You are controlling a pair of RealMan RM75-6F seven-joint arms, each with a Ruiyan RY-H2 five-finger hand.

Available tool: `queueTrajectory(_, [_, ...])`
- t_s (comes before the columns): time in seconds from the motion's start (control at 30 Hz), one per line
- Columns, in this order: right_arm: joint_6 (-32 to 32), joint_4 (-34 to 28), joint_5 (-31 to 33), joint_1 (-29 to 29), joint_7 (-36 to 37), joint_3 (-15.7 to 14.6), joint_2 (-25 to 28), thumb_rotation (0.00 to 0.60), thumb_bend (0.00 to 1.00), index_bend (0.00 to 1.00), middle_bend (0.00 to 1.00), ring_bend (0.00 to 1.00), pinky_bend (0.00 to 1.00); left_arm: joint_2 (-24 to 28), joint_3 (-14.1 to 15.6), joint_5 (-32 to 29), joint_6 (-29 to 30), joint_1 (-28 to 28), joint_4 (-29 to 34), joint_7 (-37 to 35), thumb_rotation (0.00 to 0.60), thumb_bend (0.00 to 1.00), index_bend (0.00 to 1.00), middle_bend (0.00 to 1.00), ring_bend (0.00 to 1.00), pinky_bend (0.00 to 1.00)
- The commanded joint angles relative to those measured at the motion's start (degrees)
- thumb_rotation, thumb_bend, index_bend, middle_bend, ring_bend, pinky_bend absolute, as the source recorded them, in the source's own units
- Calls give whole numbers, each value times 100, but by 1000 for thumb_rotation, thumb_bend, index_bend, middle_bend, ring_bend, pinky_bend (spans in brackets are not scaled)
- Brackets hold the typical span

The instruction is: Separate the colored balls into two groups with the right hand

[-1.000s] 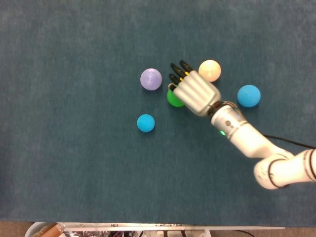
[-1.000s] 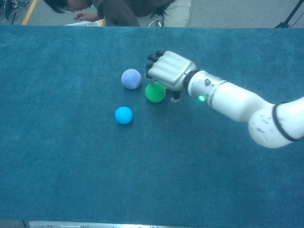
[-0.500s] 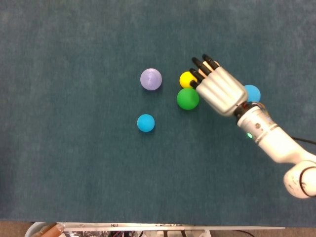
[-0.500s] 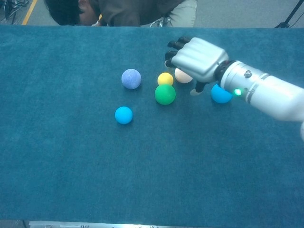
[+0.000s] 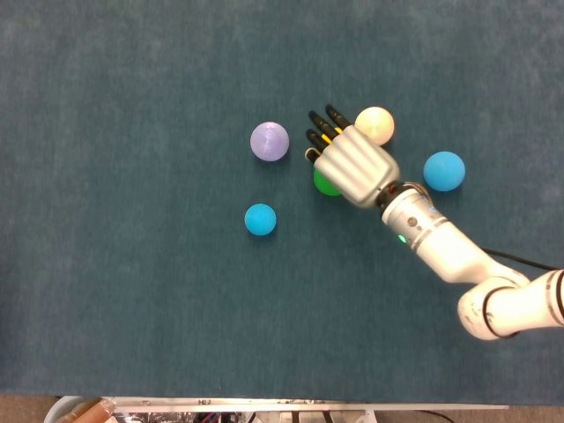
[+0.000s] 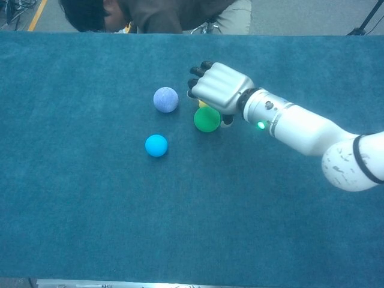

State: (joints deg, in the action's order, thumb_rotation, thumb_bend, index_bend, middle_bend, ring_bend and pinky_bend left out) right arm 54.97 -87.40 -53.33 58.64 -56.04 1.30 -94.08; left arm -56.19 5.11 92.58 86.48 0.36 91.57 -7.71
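My right hand [image 5: 352, 163] lies palm down over the middle of the ball cluster with its fingers stretched out, holding nothing. Beneath it, a green ball [image 5: 323, 184] peeks out at its left edge, and only a sliver of a yellow ball [image 6: 202, 104] shows in the chest view. To the left sit a purple ball [image 5: 270, 141] and a small blue ball [image 5: 260, 219]. A cream ball [image 5: 374, 125] lies just right of the fingertips, and a larger blue ball [image 5: 443, 171] sits right of the wrist. The left hand is in neither view.
Teal cloth [image 5: 132, 291] covers the whole table. A person [image 6: 150, 12] leans over the far edge in the chest view. The near table edge [image 5: 291, 407] runs along the bottom of the head view.
My right hand swung right, uncovering the yellow ball, then came back left and covers it again. The green ball rolled a little to the right.
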Motion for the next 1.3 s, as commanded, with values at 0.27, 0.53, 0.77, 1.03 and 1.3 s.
queueTrajectory(0.27, [122,451,-298,-33,-194,-125,-399,600,45,354,210,53,107,37,33,38,12,16,-47,-235,600,443,316,214,209,195])
queueTrajectory(0.53, [120,618,-346,-96,-235,-111,-547,600,46,398,211,53,108,39,34,53,25,23,-84,-280,600,443,316,214,209,195])
queueTrajectory(0.77, [153,683,-447,-190,-171,-103,-568,600,63,511,222,53,109,37,33,57,30,26,-98,-291,600,443,316,214,209,195])
queueTrajectory(1.03, [382,80,-855,-461,138,-236,-42,600,63,514,225,53,109,35,31,53,23,27,-89,-276,600,443,316,213,209,195])
queueTrajectory(1.3, [566,-206,-1339,-860,559,-561,500,600,62,514,230,53,109,12,30,90,-55,-29,-55,-192,600,443,316,213,209,195])
